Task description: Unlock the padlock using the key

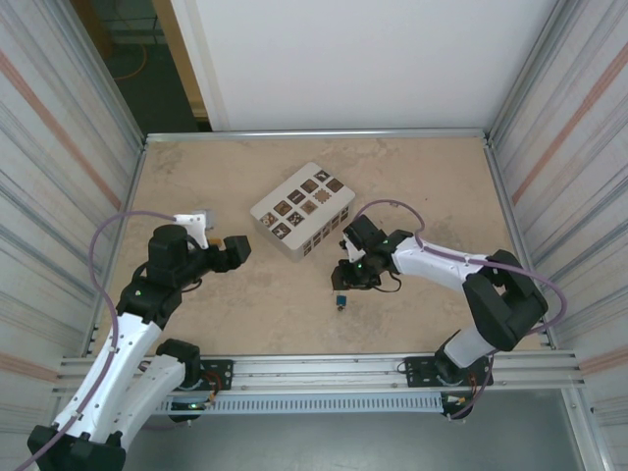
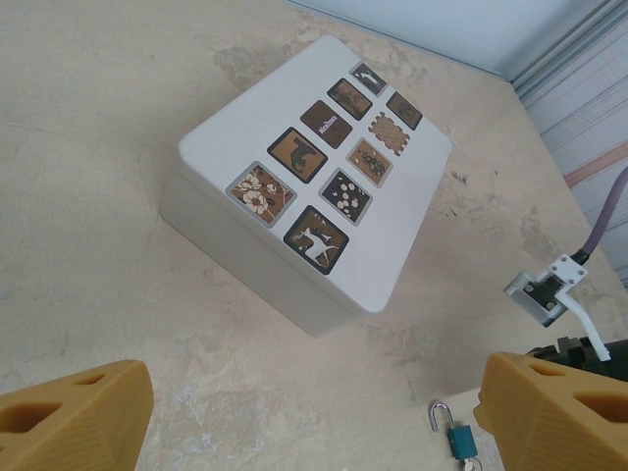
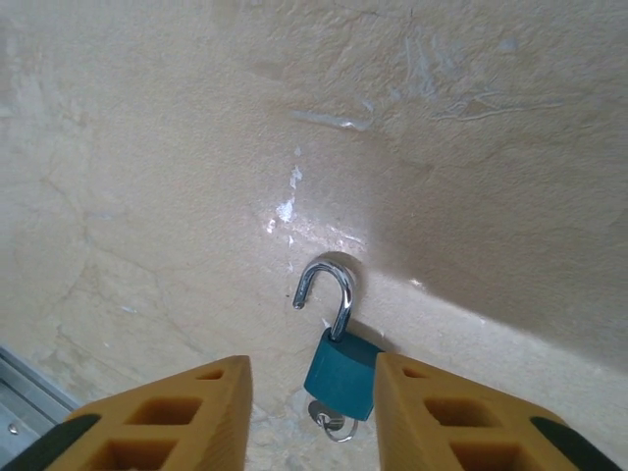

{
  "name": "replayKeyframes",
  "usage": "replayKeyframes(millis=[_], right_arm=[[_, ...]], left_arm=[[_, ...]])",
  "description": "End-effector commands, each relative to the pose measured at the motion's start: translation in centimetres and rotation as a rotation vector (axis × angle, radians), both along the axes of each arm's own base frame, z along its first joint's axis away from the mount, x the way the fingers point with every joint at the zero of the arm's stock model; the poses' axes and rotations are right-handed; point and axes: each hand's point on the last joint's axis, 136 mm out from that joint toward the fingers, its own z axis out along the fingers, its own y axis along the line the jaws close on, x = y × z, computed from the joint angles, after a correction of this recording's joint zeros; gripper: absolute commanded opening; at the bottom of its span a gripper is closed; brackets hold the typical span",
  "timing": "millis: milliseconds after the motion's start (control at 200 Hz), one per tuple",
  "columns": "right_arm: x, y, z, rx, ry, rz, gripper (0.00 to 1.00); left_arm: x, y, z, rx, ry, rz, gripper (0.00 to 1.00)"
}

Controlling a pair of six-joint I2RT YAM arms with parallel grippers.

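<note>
Starting at the right gripper [image 3: 312,365], low over the counter [image 3: 147,137]: orange fingers [image 3: 167,417] parted to a moderate gap, clamped on nothing. Between the two fingertips, flat on the counter, the padlock [image 3: 342,374], a teal body with a bare strip of counter on its left side and almost none on its right. Contact with the right-hand finger impossible to tell. Long axis close to vertical in the right wrist view, leaning slightly right toward the top. Shackle [image 3: 332,280] pointing to the upper part of the frame, away from the gripper, and open, with its free end hooked down on the left. At the opposite end, toward the bottom edge, the key [image 3: 332,423], a small silver piece with a ring, touching the body's lower face. How deep in the keyhole, impossible to tell.

From the top external view: right gripper [image 1: 346,279] right of center, padlock [image 1: 341,300] just below it in the frame. Up and left of both, a white box [image 1: 301,209] with dark square tags, apart from the padlock.

Further left, the left gripper [image 1: 235,250], spread wide and empty, aimed toward the box. In the left wrist view, fingers [image 2: 74,417] in the two bottom corners and the box [image 2: 314,196] in the upper middle. Padlock [image 2: 458,442] at the bottom right beside the right-hand finger, shackle to the upper left, teal body to the lower right.
</note>
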Motion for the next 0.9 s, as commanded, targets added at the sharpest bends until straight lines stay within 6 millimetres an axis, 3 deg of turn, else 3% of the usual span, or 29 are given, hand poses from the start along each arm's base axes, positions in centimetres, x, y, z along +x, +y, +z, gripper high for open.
replayKeyframes(millis=[0,546,897], right_arm=[[0.4,-0.4,1.9,0.002,-0.058,-0.003,0.43],[2.3,-3.4,8.0,0.074,-0.289,-0.082,0.69],[4.2,-6.8,11.5,0.137,-0.455,-0.191,0.95]], left_arm=[[-0.1,0.3,0.6,0.007,-0.013,0.009,0.88],[0.1,1.1,1.2,0.008,-0.018,0.055,0.95],[0.3,2.7,1.6,0.044,-0.034,0.129,0.99]])
